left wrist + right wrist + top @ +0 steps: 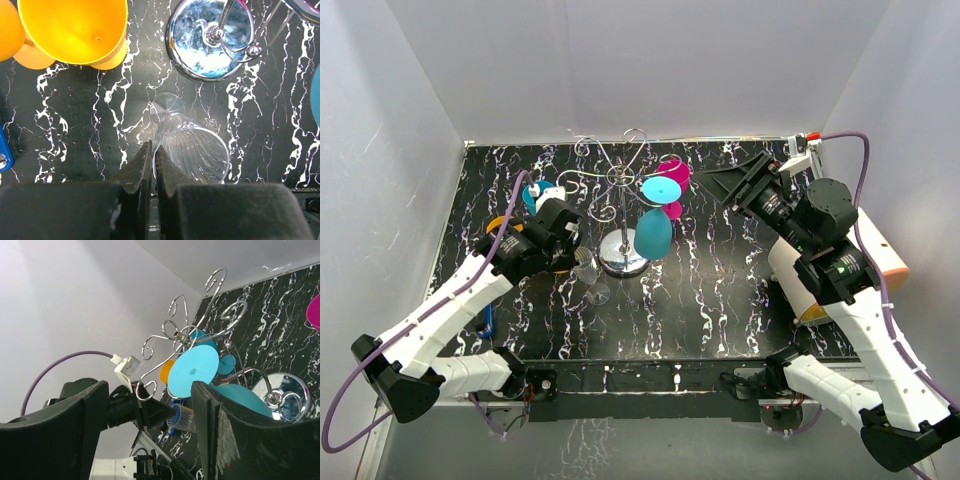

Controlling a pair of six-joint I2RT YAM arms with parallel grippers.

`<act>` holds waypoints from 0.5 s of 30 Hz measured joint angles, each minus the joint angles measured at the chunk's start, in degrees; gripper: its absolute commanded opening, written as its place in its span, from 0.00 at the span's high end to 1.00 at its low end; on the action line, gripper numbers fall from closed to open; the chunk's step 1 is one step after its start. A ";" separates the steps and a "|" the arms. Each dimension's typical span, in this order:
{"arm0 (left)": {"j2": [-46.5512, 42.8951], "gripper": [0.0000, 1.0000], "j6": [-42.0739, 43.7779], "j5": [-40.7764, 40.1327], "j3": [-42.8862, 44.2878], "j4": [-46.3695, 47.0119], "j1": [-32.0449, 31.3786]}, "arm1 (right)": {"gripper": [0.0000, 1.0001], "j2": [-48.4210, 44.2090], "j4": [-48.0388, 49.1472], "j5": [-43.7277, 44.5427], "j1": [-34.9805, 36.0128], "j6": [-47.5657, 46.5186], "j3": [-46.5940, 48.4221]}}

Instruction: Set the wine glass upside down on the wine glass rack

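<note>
Top external view: the wine glass rack (625,190) stands on its chrome dome base (623,255). The clear wine glass (590,275) is just left of that base, apart from it and not on the rack. The left gripper (576,257) is at the glass's rim. In the left wrist view its fingers (142,167) are nearly pressed together, pinching the rim wall; the bowl mouth faces the camera and the foot points toward the base. Cannot tell whether the foot touches the table (720,300). The right gripper (738,180) hangs right of the base, well apart from it, jaws spread wide and holding nothing. A teal glass (653,232) hangs inverted on the rack, just right of the base.
</note>
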 measured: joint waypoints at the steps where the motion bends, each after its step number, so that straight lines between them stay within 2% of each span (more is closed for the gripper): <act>1: 0.00 1.00 0.26 0.31 0.20 0.02 0.00 | 0.36 0.04 -0.07 0.00 0.00 0.02 -0.28; 7: -1.11 1.00 3.82 5.22 0.35 1.81 0.00 | 0.36 0.09 -1.09 0.26 0.00 0.22 -0.87; 15: -5.79 0.99 8.24 17.07 0.35 8.02 0.00 | 0.37 -0.85 -1.27 1.92 0.00 0.57 -0.87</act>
